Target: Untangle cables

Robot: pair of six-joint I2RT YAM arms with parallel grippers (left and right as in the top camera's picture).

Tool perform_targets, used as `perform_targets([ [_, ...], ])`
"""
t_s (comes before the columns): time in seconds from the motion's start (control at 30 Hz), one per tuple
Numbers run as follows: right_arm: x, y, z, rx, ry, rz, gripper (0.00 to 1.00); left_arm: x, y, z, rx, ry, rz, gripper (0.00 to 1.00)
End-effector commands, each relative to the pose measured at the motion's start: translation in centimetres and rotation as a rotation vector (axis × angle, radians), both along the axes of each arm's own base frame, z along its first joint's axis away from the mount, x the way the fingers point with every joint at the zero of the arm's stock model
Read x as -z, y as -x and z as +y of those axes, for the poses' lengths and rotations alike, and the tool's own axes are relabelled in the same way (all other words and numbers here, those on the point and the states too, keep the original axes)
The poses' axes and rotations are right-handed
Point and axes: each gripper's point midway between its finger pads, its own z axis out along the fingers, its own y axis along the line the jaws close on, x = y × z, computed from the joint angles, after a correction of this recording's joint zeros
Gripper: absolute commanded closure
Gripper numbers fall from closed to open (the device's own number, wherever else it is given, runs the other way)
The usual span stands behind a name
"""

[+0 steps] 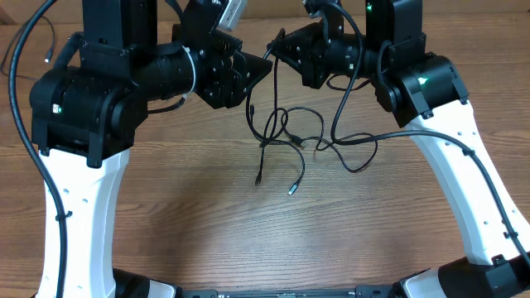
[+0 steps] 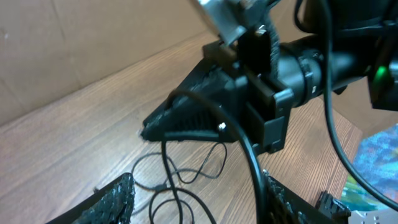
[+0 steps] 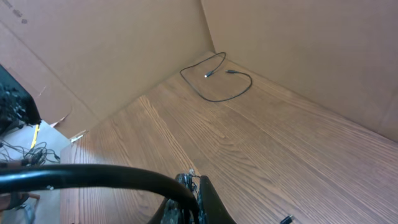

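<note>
Table (image 1: 207,223) — wood-grain surface, smooth, with a faint sheen. Cables (image 1: 294,141) — thin black plastic jackets, smooth and slightly glossy. Arms (image 1: 83,207): white shells of glossy moulded plastic, with black matt joint housings. Walls (image 3: 112,43): brown cardboard, matt, creased in places.
</note>
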Motion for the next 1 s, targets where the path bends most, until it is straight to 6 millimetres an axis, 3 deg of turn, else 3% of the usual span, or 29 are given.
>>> perform_targets([
  [0.0,-0.4,0.3,0.5,-0.014,-0.005,-0.006,0.96,-0.4,0.4,-0.8,0.061,0.004,-0.037,0.35],
  [0.07,-0.3,0.4,0.5,-0.014,-0.004,-0.004,0.96,-0.6,0.7,-1.0,0.080,0.017,-0.037,0.36],
  [0.2,-0.3,0.2,0.4,-0.005,0.000,-0.005,0.96,-0.8,1.3,-1.5,0.120,0.039,-0.033,0.53],
  [0.33,-0.2,0.0,0.3,0.007,0.005,-0.006,0.96,-0.4,1.1,-1.4,0.111,0.029,-0.018,0.62],
  [0.53,-0.2,0.0,0.3,0.007,0.005,-0.007,0.96,0.8,0.5,-1.6,0.110,0.018,0.024,0.95],
  [0.73,0.3,-0.9,-0.3,0.075,0.035,-0.004,0.96,1.4,-0.3,-1.3,0.089,0.007,0.039,0.96],
  [0.9,0.6,-1.6,-1.0,0.135,0.042,0.023,0.96,2.9,-3.6,2.8,-0.215,-0.076,0.087,0.96],
  [0.97,0.6,-1.6,-1.0,0.137,0.042,0.024,0.96,3.0,-4.1,3.6,-0.251,-0.082,0.091,0.96],
])
